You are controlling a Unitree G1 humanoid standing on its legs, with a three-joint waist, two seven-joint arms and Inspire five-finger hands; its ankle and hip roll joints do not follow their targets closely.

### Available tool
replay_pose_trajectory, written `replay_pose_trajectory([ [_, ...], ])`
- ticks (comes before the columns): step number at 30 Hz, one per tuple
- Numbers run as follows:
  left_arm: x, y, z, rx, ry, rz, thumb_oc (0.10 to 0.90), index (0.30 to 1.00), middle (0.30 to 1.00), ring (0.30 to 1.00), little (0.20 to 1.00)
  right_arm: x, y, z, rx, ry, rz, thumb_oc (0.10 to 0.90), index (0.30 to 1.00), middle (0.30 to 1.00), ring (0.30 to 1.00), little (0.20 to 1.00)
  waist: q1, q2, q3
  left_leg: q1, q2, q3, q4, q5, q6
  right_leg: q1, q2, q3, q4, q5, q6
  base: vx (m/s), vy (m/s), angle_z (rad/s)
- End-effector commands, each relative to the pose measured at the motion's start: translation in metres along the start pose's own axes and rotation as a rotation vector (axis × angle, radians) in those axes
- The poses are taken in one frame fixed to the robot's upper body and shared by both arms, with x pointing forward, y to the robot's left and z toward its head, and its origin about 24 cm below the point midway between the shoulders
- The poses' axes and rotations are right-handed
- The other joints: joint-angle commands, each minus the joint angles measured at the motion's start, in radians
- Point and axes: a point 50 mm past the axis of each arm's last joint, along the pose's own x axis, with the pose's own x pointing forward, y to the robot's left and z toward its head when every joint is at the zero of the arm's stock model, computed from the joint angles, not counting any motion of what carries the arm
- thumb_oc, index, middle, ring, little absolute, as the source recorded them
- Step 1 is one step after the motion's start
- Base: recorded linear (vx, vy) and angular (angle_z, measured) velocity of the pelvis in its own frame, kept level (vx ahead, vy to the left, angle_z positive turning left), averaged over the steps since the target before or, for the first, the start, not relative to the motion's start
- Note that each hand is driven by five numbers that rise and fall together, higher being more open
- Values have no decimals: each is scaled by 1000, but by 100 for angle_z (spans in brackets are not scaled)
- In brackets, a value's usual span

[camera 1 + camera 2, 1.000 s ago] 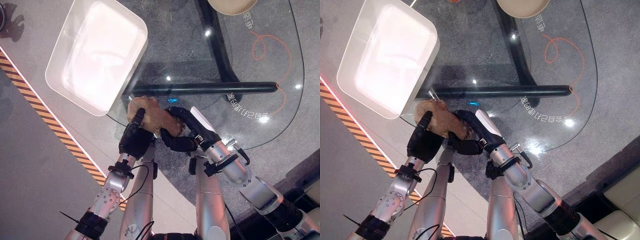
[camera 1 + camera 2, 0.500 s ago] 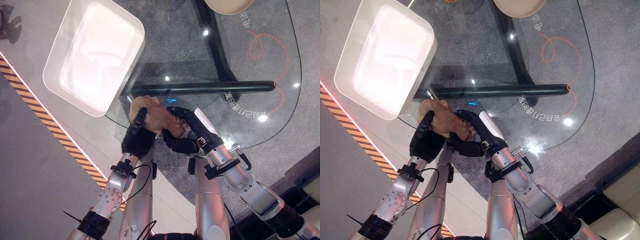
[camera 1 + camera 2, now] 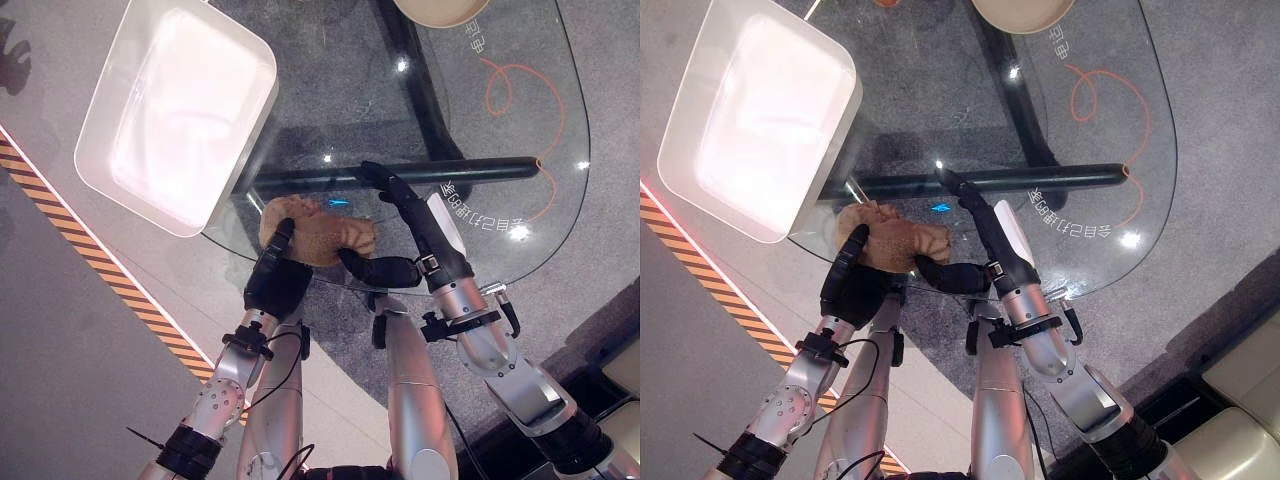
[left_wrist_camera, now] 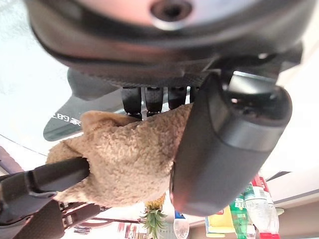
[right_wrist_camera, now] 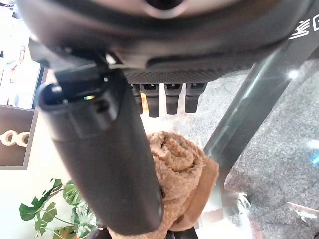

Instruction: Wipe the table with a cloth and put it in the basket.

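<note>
We see the tan cloth [image 3: 318,232] bunched in our left hand, held up over the near edge of the glass table [image 3: 520,110], just below the white basket [image 3: 175,110] that overhangs the table's corner. Our left hand [image 3: 275,275] sits at the cloth's near side with its thumb and fingers curled into the fabric. Our right hand [image 3: 420,225] lies beside the cloth with its fingers stretched straight out over the glass, away from the cloth, and only its thumb reaches across to the cloth's edge (it grips nothing).

Beyond the cloth, a dark bar [image 3: 400,175] of the table's frame runs under the glass, and a tan bowl [image 3: 440,8] sits at the far edge, well apart from the cloth. An orange squiggle [image 3: 515,85] marks the glass past the right hand. Nothing lies between cloth and basket.

The left wrist view shows what the eye views hide: the cloth [image 4: 124,159] pressed between the left hand's fingers [image 4: 149,102] and thumb, with the right thumb touching it. The right wrist view shows straight fingers [image 5: 164,97] clear of the rolled cloth [image 5: 177,169].
</note>
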Motion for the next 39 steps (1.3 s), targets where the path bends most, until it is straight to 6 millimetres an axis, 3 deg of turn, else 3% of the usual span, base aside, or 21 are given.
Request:
replay_pose_trajectory([
  [1,-13,-39,0,6,-4,-276,100,300,300,300,200,3,-43,16,-90,-102,-226,800,900,900,900,900,17,-7,-25,7,-49,142,108,-139,84,62,49,-68,-206,149,24,0,0,0],
  [18,-14,-43,17,106,-101,-322,100,300,300,300,200,-2,-48,14,-63,-80,-244,800,900,900,900,900,17,-11,-25,15,-44,147,103,-142,82,69,49,-69,-208,145,28,0,0,0],
  [24,-16,-54,47,290,-284,-360,100,300,300,300,200,-5,-44,7,15,-33,-158,800,900,900,900,900,23,4,-25,22,-50,139,105,-141,81,77,46,-69,-204,135,23,7,34,0],
  [30,-22,-66,82,448,-506,-303,100,300,300,300,200,-11,-27,-3,121,45,-36,800,900,900,900,900,32,30,-25,14,-56,129,125,-139,74,70,41,-66,-181,117,13,16,78,-1],
  [39,-25,-86,113,753,-709,-208,100,300,300,300,200,-11,-16,-16,137,144,37,800,900,900,900,900,39,51,-25,-4,-57,137,136,-134,75,47,41,-52,-156,102,3,15,86,-2],
])
